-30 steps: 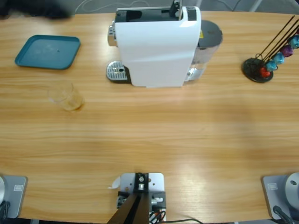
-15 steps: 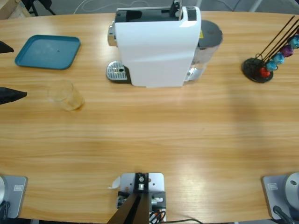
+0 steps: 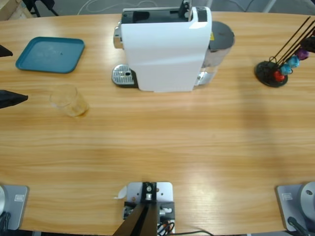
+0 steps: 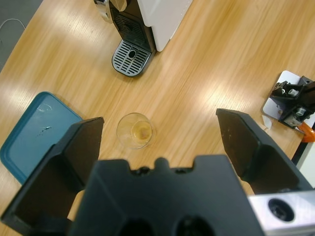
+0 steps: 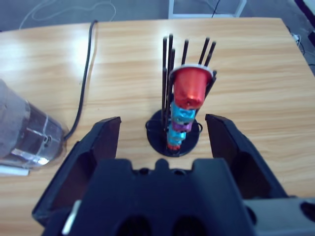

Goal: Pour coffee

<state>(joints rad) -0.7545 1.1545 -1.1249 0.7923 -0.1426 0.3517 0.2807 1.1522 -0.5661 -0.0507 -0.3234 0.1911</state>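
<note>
The left gripper point(image 4: 160, 142) is seen with its two black jaws spread wide and nothing held between them. Seen along it from the left wrist, a small clear glass tumbler point(image 4: 134, 130) stands upright on the wooden table point(image 4: 197, 83) below the gap, nearer the left jaw than the right and touched by neither. The coffee point(image 4: 141, 132) is found inside that tumbler as a thin tan-brown pool at its bottom. A teal tray point(image 4: 34, 135) lies beside the left jaw, partly hidden by it. Farther out beyond the tumbler, the round perforated drip grate point(image 4: 130, 58) of the white coffee machine point(image 4: 162, 17) is seen, with the machine's body behind it.

In the high view only two black jaw tips point(image 3: 12, 98) show at the left edge, apart from each other, with the tumbler point(image 3: 70, 101) a little way inward from them and the tray point(image 3: 49, 54) set between the tumbler and the table's far edge.

The right gripper point(image 5: 162, 129) is likewise spread open and empty. Between its jaws and beyond them a black wire capsule stand point(image 5: 174, 135) is seen, with a red capsule point(image 5: 191, 87) uppermost and blue and purple capsules stacked under it. Off to the left jaw's side a clear water tank point(image 5: 24, 130) is visible, and a black cable point(image 5: 86, 78) runs across the table
</note>
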